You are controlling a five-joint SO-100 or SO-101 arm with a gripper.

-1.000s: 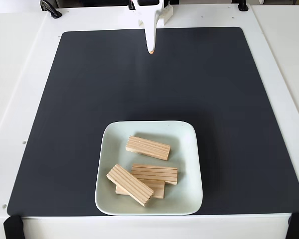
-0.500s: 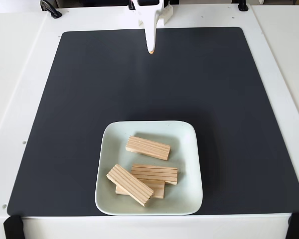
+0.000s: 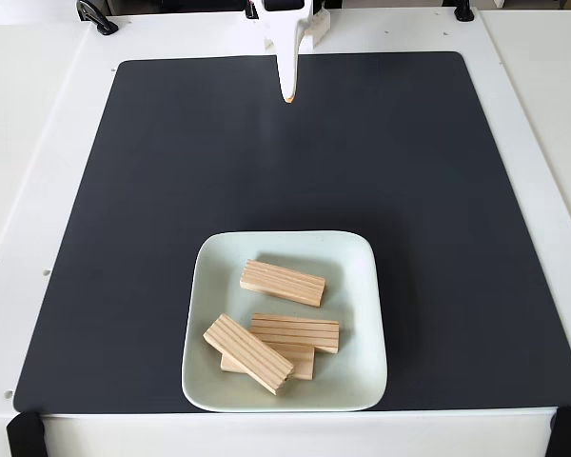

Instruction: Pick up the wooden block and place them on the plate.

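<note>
You are at the end of the job, by the look of it: all four wooden blocks (image 3: 283,283) lie inside the plate (image 3: 360,286) at the lower centre of the fixed view, one alone toward the plate's far side, three overlapping nearer the front. No block lies on the dark mat (image 3: 171,190), so your next move should only be parking the arm. The gripper (image 3: 287,94) sits at the top centre, well apart from the plate, fingers pressed together, holding nothing.
</note>
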